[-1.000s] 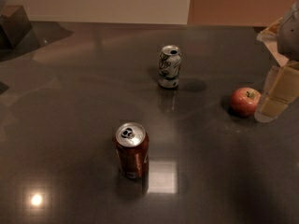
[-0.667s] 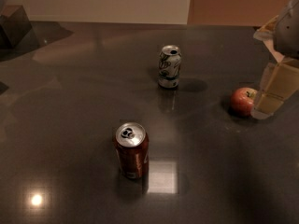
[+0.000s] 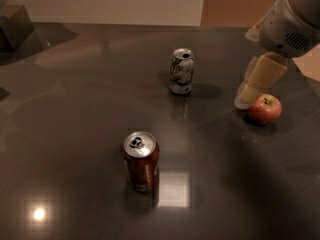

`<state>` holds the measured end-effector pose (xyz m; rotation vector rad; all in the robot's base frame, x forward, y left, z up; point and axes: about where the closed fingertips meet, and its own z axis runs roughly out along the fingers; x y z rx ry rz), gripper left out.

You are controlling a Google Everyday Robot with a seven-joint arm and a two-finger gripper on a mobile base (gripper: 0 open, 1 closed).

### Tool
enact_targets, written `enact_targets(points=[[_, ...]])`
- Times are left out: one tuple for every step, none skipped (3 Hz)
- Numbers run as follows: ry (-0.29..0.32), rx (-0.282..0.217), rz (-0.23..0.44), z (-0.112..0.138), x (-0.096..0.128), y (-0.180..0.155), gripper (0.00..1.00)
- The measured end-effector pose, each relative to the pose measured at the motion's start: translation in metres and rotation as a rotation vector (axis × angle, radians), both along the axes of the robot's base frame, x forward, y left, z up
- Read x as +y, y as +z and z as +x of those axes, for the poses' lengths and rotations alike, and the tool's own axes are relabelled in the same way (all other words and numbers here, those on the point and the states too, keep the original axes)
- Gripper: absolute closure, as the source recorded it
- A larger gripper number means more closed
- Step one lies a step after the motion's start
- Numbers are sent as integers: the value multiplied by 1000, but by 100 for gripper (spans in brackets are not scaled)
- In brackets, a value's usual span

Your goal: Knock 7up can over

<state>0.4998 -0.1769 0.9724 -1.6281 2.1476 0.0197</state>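
The 7up can (image 3: 181,71) stood upright on the dark, glossy table (image 3: 75,134), its silver top and pull-tab opening facing up and its green swirls turned toward the camera. It was off to the gripper's left as the view shows it, at about the same depth on the table or a little farther back, with a clear stretch of bare tabletop between the two; nothing touched it.

The gripper (image 3: 243,100) hung from the pale arm (image 3: 290,24) that came in from the upper right corner, its yellowish end pointing down and slightly leftward, well above the table. Whether it was open or closed could not be told, and it held nothing that could be seen.

Just beside the gripper's tip in the view, on its right and a touch nearer the camera, lay a red apple (image 3: 264,109); whether the two touched could not be told.

A reddish-brown can (image 3: 141,161) stood upright well away from the gripper, to its left and much nearer the camera, and also well apart from the 7up can.
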Motion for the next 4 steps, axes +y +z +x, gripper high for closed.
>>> enact_targets(points=[[-16, -5, 74, 31, 16, -14, 0], [-18, -16, 154, 60, 35, -26, 0], [-20, -20, 230, 83, 53, -38, 0], [-8, -13, 296, 98, 68, -51, 0]])
